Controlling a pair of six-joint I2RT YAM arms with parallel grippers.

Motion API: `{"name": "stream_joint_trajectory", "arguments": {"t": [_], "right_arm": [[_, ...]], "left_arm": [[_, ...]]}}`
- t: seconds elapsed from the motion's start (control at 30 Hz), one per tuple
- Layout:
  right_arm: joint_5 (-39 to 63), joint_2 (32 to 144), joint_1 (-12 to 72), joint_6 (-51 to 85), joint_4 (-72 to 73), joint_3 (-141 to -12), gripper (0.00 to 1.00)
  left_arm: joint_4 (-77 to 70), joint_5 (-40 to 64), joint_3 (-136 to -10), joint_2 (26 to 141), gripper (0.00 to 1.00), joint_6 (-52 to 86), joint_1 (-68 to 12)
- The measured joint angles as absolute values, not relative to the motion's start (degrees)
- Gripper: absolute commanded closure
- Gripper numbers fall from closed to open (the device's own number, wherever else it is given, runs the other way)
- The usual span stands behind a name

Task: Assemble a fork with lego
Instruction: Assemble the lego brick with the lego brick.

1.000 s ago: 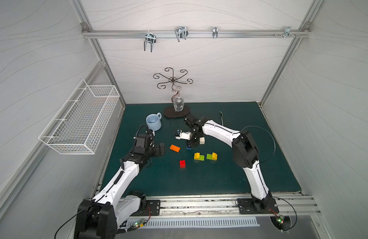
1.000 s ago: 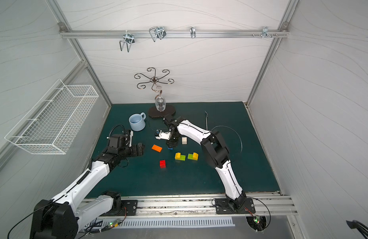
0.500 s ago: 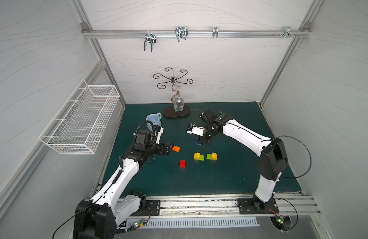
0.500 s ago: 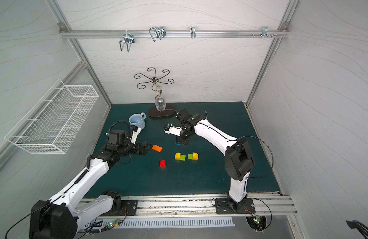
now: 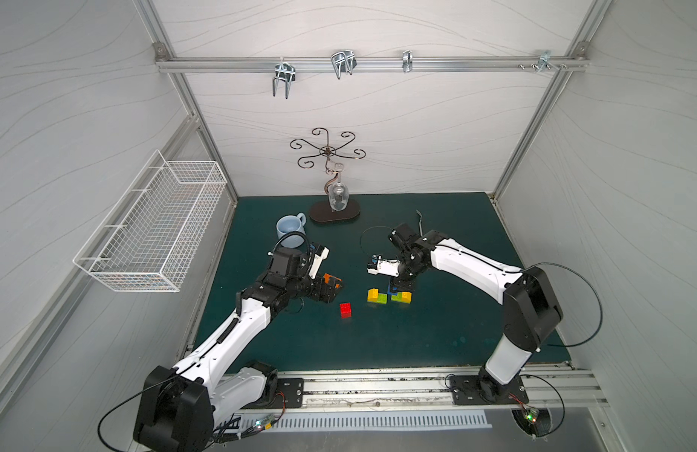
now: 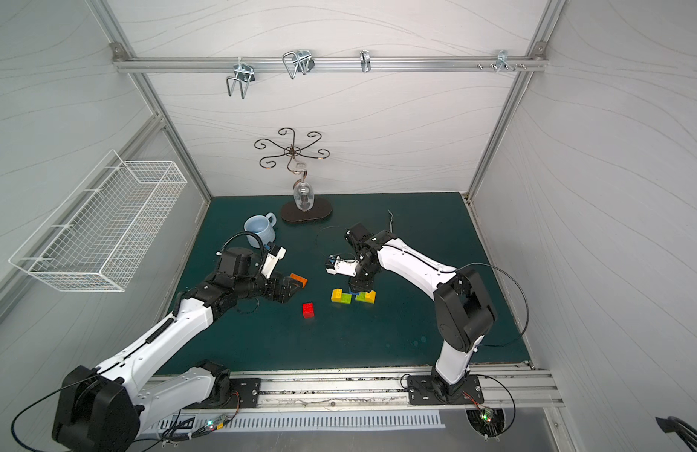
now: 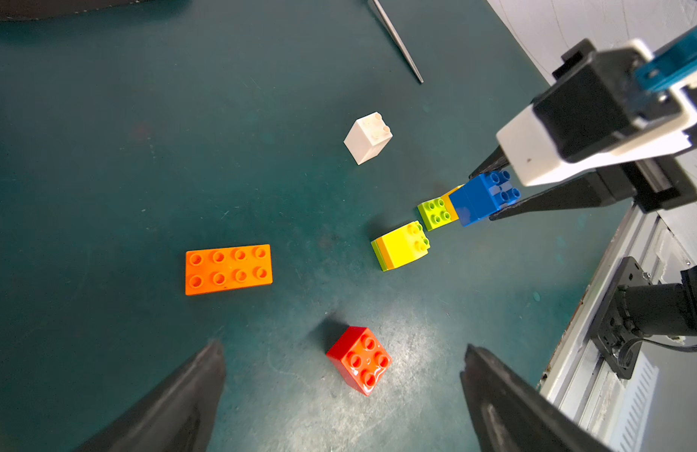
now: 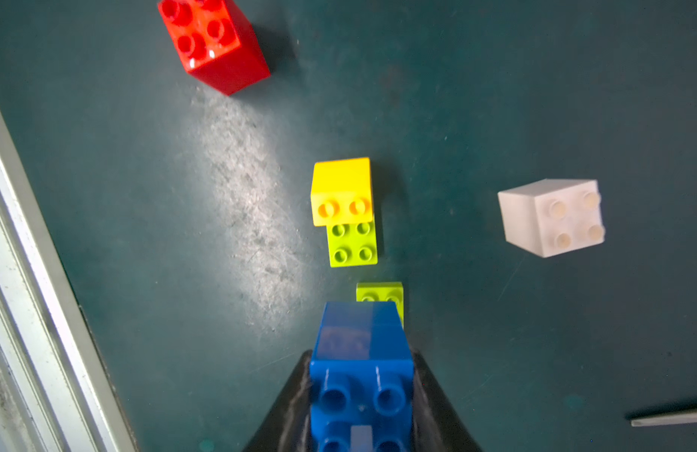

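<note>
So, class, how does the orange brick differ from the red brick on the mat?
Shape: the orange brick is long and low, the red brick square and taller. Studs: the orange brick has eight, the red brick four. Both rest loose, studs up, on the green mat.

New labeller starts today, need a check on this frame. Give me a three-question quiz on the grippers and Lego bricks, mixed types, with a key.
1. True or false: the right gripper is shut on the blue brick.
2. The left gripper is: A) open and empty; B) shut on a red brick; C) shut on a mug.
3. What colour is the eight-stud brick?
Key: 1 true; 2 A; 3 orange.
</note>
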State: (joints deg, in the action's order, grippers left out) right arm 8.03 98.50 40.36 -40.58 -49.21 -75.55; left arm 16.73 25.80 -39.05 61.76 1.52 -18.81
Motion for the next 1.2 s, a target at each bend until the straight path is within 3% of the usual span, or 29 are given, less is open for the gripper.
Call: {"name": "stream_joint_trajectory", "arguments": {"t": [1.2], "right_arm": [[2.98, 101.30, 42.02, -40.93, -37.69, -68.84, 1.00]], "left_arm": [[16.45, 22.61, -37.12, 61.98, 0.00, 1.02, -18.94]]}}
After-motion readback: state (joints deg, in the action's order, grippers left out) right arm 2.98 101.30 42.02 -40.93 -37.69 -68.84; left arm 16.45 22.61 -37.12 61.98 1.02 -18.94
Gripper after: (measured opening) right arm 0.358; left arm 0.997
